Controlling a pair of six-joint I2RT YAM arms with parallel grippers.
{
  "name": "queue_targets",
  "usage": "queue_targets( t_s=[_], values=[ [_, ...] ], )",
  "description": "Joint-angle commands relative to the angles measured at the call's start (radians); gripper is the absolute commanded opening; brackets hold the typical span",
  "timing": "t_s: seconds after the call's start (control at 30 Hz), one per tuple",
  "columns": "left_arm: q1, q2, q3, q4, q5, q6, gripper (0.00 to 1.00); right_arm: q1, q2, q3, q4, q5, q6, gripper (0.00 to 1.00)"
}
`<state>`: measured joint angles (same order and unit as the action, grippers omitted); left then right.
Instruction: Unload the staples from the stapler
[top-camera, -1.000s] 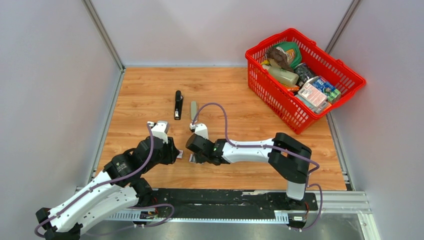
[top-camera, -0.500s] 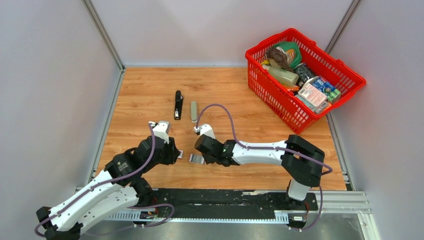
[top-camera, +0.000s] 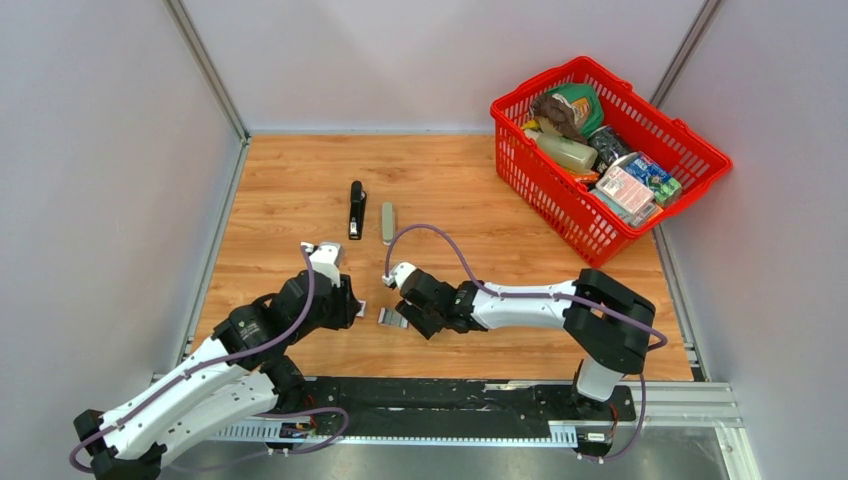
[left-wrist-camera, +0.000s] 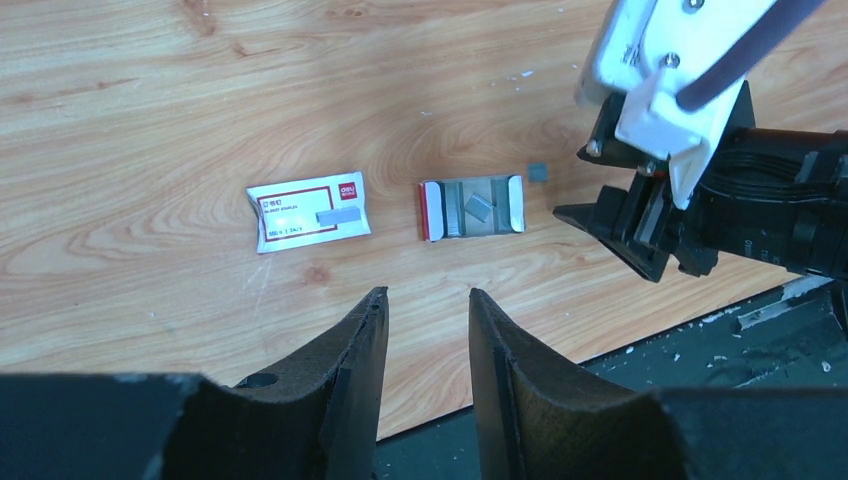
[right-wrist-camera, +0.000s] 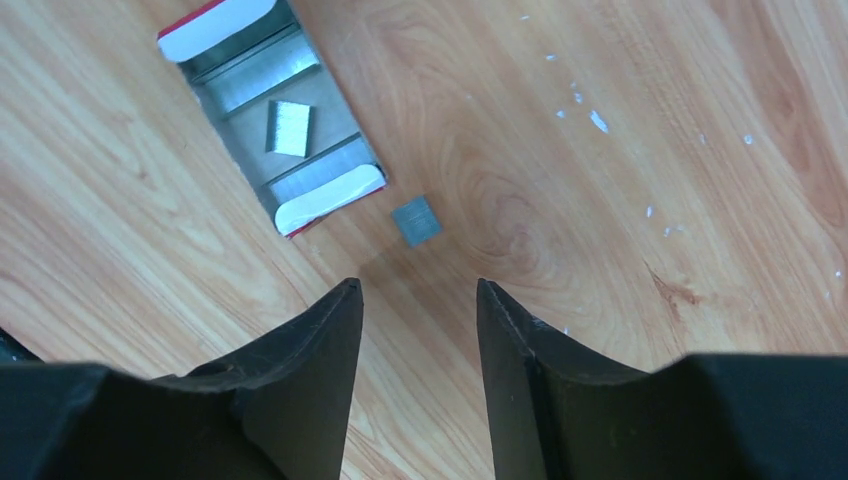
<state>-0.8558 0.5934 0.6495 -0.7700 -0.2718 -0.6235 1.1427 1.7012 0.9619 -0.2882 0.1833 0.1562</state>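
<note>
The black stapler (top-camera: 355, 209) lies at the back of the wooden table, far from both grippers. Staples (right-wrist-camera: 289, 128) sit as a short grey strip in an open red-and-white tray (right-wrist-camera: 330, 192), also seen as the tray (left-wrist-camera: 430, 210) in the left wrist view. Another small bit of staples (right-wrist-camera: 416, 219) lies loose on the wood just ahead of my right gripper (right-wrist-camera: 418, 290), which is open and holds nothing. My left gripper (left-wrist-camera: 427, 300) is open too, empty, hovering near the tray and the box sleeve (left-wrist-camera: 307, 210).
A pale grey oblong object (top-camera: 387, 222) lies beside the stapler. A red basket (top-camera: 700, 150) full of groceries stands at the back right. Grey walls close in the table on three sides. The right gripper's fingers (left-wrist-camera: 640, 235) hang just right of the tray.
My right gripper has opened wider and drawn back to the right, leaving the tray lying on the wood. The left arm has stayed put.
</note>
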Motion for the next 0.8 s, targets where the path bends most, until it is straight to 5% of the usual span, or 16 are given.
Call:
queue_targets(
  t_s=[0.0,0.77],
  values=[
    [-0.002,0.011,-0.002,0.011,-0.009,-0.002,0.43,-0.003,-0.048,-0.023,0.086,-0.073,-0.145,0.5],
    [0.0,0.037,-0.004,0.015,-0.02,0.002,0.44,-0.104,0.086,0.006,0.112,-0.343,-0.305,0.5]
  ],
)
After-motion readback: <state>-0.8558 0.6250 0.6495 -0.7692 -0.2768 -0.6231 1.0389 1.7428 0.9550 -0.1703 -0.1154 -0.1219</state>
